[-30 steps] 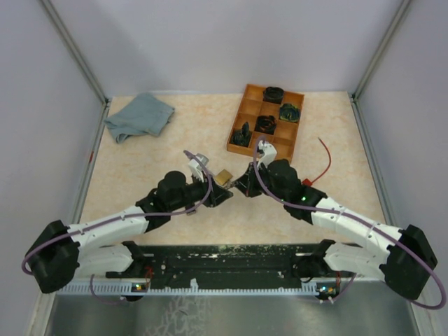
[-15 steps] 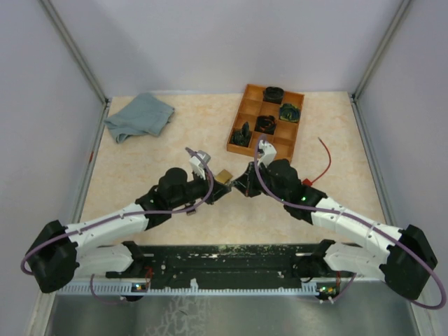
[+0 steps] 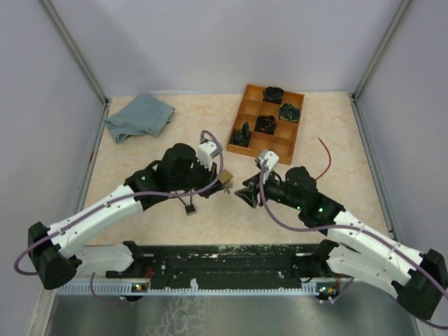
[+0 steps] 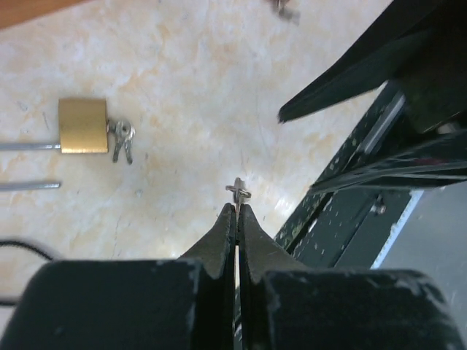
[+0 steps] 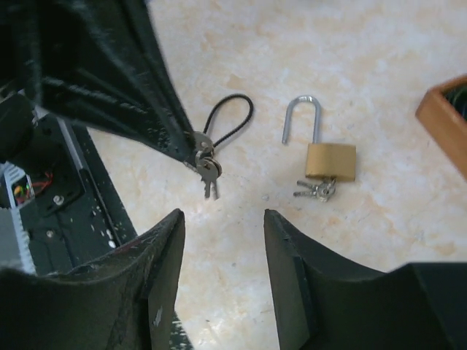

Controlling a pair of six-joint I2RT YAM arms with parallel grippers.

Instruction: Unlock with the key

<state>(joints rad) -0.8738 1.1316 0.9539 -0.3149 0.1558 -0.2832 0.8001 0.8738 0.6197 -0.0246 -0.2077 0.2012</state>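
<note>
Pinching left hand (image 4: 236, 208): fingers pressed together on a small key ring (image 5: 203, 162) (its own wrist view shows only a sliver of metal past the tips); little keys dangle from the ring.
Right hand (image 5: 222, 240): fingers apart with nothing between them, facing the left hand's tips, near but not touching.
Padlock (image 5: 330, 162): brass, lying flat on the worktop (image 4: 190, 87), ahead and to the right of the right hand's gap and apart from both hands. From the left hand it sits ahead and to the left of the shut tips.
Shackle (image 5: 300, 109): one leg runs into the padlock's body, the other ends free beside it.
Bunch of keys (image 5: 317, 191): at the padlock's end away from the shackle, touching it (whether one sits in the keyhole cannot be told).
Farther out: a wooden tray (image 3: 253, 105) with dark parts in its compartments lies beyond the right hand, a red wire (image 3: 325, 157) lies to the right of the tray, and a blue-grey cloth (image 3: 140, 115) lies well beyond the left hand.
</note>
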